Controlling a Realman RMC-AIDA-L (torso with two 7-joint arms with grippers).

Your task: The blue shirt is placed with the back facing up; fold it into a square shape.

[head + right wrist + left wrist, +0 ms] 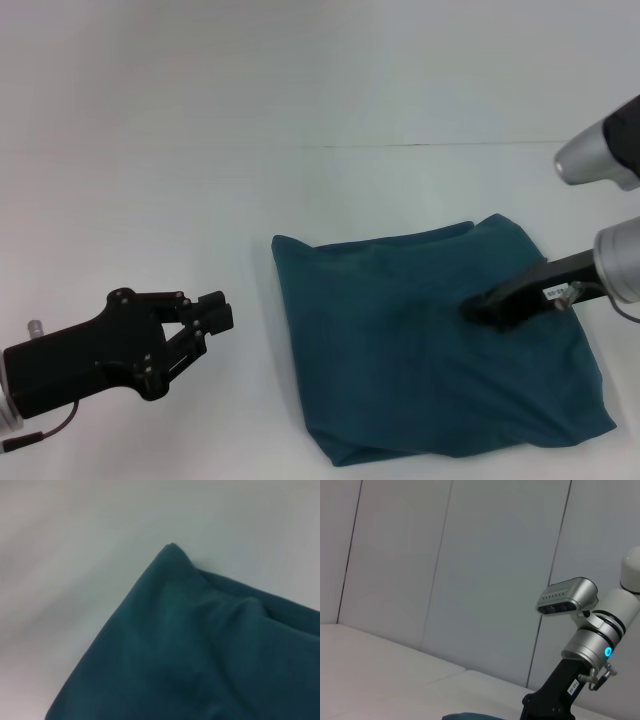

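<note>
Head view: the blue shirt (430,345) lies folded into a rough square on the white table (150,200), no containers anywhere. Right gripper (478,310) is down on the shirt's upper right part, its tip against the fabric; can't tell if the fingers are apart or together. Left gripper (212,315) is off the shirt's left edge, above bare table, fingertips close together, holding nothing. Table is plain white and meets a white wall (300,70) beyond the shirt. Left wrist view: pale panelled wall (470,570) with vertical seams, white table (380,680), a sliver of the shirt (467,716) beside the black right gripper (545,710). Right wrist view: only a shirt (200,655) corner, wrinkled, flat on the table (75,555).
</note>
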